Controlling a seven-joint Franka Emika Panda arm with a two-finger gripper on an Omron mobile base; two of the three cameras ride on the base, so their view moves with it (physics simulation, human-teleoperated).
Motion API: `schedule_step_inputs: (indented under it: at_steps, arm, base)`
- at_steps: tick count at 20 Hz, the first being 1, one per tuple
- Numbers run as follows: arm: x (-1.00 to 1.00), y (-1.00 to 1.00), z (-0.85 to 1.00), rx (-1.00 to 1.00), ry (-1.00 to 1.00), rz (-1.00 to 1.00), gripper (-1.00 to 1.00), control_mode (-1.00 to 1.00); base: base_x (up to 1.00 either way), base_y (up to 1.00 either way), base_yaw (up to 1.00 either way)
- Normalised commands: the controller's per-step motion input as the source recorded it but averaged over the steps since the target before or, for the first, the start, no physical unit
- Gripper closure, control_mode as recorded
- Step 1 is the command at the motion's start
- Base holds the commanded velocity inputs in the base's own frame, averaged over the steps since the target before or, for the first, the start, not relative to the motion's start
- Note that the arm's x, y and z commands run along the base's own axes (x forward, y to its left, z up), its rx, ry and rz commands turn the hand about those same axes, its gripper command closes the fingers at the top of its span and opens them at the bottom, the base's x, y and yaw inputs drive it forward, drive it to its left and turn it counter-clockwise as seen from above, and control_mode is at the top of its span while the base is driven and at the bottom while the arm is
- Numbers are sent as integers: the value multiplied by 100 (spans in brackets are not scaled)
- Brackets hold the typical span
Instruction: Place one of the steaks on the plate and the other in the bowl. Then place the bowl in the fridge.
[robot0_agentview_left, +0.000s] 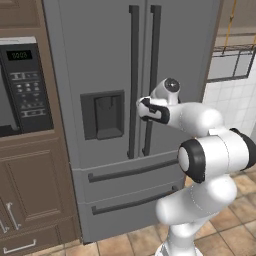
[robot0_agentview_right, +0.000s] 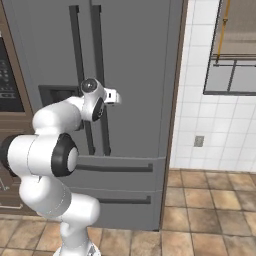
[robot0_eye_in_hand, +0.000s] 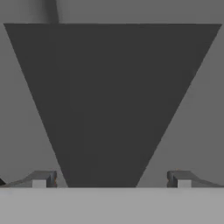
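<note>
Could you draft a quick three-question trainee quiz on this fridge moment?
1. True or false: the doors of the fridge are shut.
2. In the hand view, how do the jaws of the pincer stand around the dark door handle? A) clamped on it B) wide apart, one fingertip on each side C) both on one side
3. Fill in: left of the fridge, set in the brown cabinets, is a black ____.

Key
1. True: no gap shows between the doors in either base view.
2. B: the fingertips stand apart with the handle between them, and nothing is held.
3. Microwave panel.
</note>
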Motion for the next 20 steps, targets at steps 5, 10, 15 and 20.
schedule_step_inputs:
  at_steps: [5,10,15,20]
  arm:
    - [33,0,-5,0,-6,0,100,-100]
    - [8,0,11,-1,10,-2,100,-100]
    - [-38,-18,23,1,0,-1,100,-100]
    - [-78,-43,36,15,-3,1,100,-100]
  base:
    - [0,0,0]
    - [0,0,0]
    - [0,0,0]
    - [0,0,0]
